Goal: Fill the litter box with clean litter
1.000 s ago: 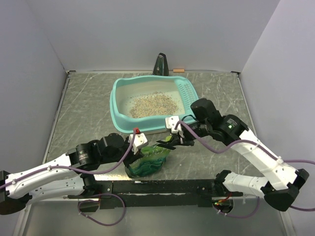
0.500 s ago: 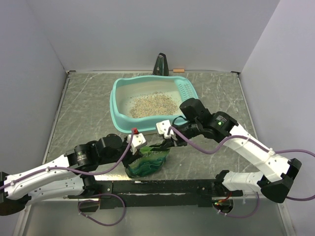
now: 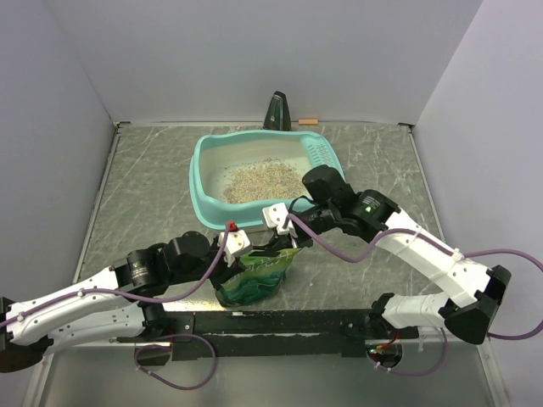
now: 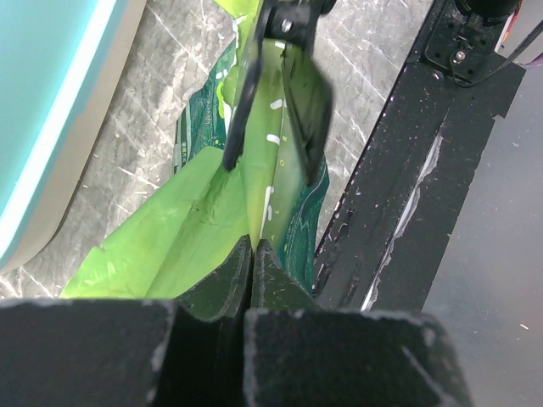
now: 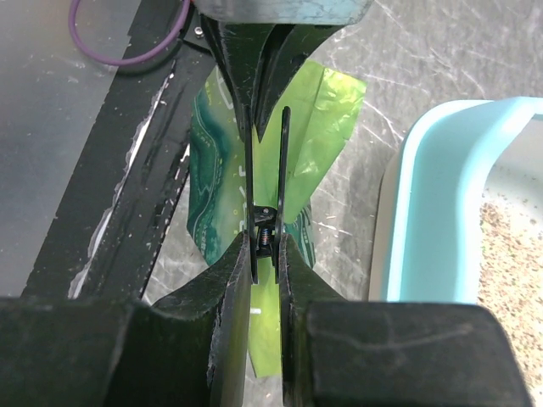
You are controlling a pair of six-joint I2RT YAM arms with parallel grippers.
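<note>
The teal litter box (image 3: 202, 188) stands at the back centre with a heap of clean litter (image 3: 259, 181) inside. In front of it stands a green printed bag (image 3: 257, 281). My left gripper (image 4: 252, 246) is shut on the bag's (image 4: 161, 250) upper edge. A black spring clip (image 5: 282, 161) is squeezed at its handles by my right gripper (image 5: 265, 242). The clip's (image 4: 293, 102) two long arms stand apart, astride the bag's (image 5: 327, 127) top fold. In the right wrist view the litter box rim (image 5: 420, 195) and the litter (image 5: 517, 246) lie to the right.
A black rail (image 3: 288, 322) runs along the near edge just in front of the bag. A dark upright object (image 3: 277, 112) and a small orange piece (image 3: 308, 121) sit against the back wall. Grey walls close in both sides.
My right arm has swung left and nearer, bringing the clip over the bag's top. The left arm and the bag have barely moved.
</note>
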